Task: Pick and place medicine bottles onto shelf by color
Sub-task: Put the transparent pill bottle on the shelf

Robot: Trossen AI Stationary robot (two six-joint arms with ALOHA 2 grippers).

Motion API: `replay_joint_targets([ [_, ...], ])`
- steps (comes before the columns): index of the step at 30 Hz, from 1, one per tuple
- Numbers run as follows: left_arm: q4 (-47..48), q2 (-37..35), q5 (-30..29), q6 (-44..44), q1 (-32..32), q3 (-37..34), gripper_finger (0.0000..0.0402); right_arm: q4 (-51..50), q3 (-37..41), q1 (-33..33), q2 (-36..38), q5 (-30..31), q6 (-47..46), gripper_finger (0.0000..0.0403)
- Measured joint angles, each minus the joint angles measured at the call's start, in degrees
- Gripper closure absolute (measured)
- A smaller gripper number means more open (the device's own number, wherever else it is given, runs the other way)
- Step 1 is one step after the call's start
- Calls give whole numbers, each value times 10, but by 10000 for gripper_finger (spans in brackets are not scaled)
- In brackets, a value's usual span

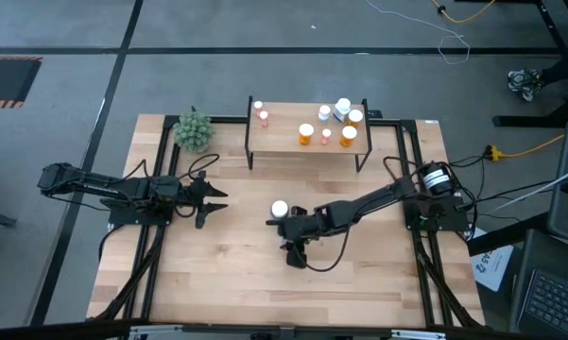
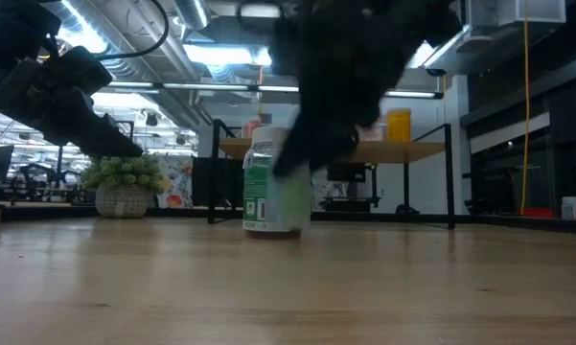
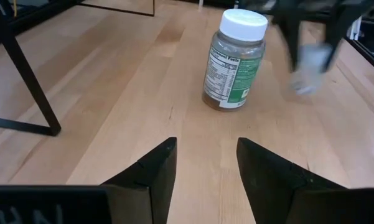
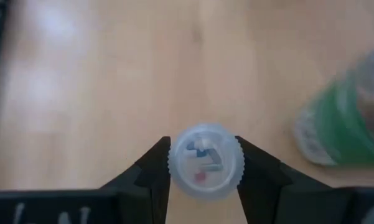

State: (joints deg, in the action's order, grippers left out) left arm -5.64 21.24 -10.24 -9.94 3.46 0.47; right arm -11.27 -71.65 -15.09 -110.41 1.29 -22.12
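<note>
**White-capped little bottle held, shelf comes next**

White cap first: the right gripper [image 4: 202, 163] has its jaws closed snugly on a small bottle [image 4: 205, 160], one jaw on each side of its ribbed cap. I cannot tell what colour its body is. This gripper hangs over the middle of the worktop [image 1: 227, 283], just beside the big green bottle [image 1: 280, 209], which stands upright there on its own.

The left gripper [image 1: 213, 200] waits to the left with its jaws open and nothing in them.

At the far side stands the shelf [image 1: 284, 142], with several orange, white and pink bottles already on top.

So the pick looks done. Next, I think, the right arm must lift clear of the green bottle, carry its bottle far to the shelf, and set it by others of the same colour.
</note>
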Motion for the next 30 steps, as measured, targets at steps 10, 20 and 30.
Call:
replay_joint_targets([
  [10,2,0,0,0,0,0,239,-239,-222,30,41,124,142,261],
  [20,0,0,0,0,0,0,239,-267,-395,193,41,181,315,261],
  [30,0,0,0,0,0,0,239,-251,-357,412,31,33,235,261],
])
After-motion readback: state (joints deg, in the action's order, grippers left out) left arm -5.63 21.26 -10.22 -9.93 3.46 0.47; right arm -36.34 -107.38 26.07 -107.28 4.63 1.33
